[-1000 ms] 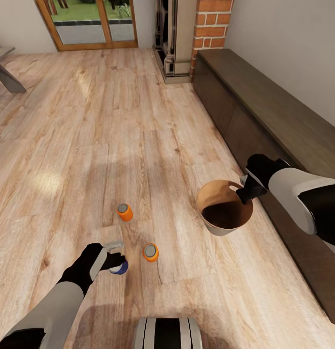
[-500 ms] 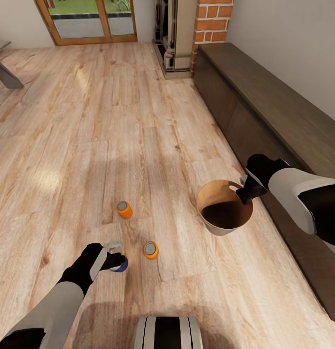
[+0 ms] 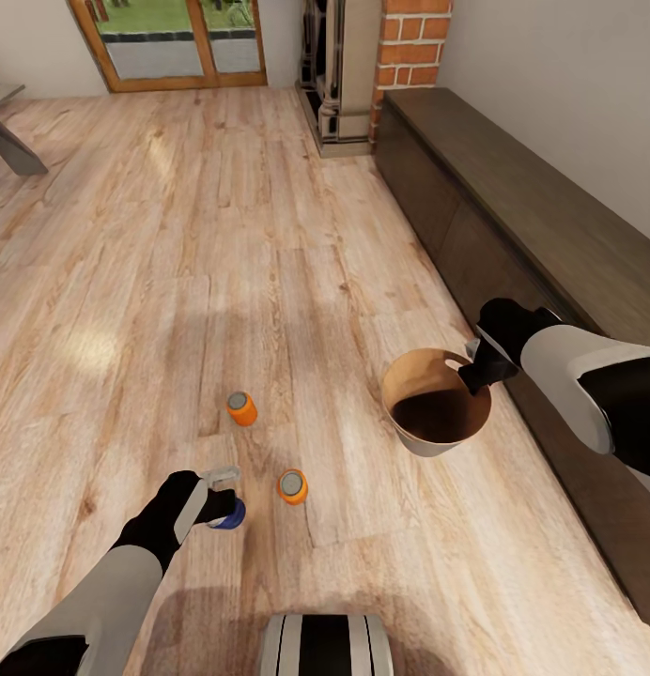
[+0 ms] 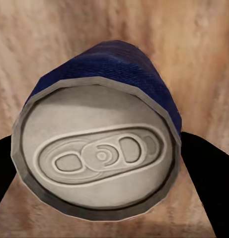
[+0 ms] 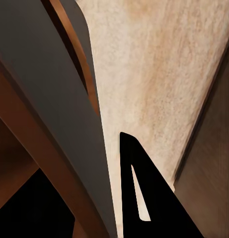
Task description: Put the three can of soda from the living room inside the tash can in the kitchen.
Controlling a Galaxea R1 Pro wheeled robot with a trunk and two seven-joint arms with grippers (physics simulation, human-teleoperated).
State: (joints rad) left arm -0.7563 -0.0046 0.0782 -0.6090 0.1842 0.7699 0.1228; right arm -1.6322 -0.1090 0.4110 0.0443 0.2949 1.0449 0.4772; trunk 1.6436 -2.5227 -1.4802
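Left gripper fingers hold dark blue soda can on plank floor. Right gripper fingers pinch brown-lined grey bin rim.

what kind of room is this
Most likely a living room: a light wood plank floor, a long dark low cabinet along the wall, a red brick column, and a glazed wood-framed door to a garden.

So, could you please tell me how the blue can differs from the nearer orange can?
The blue can is dark blue, while the nearer orange can is orange. The blue can sits between the fingers of the left claw, whereas the orange can stands free on the wood floor. Both have grey metal tops and look alike in size.
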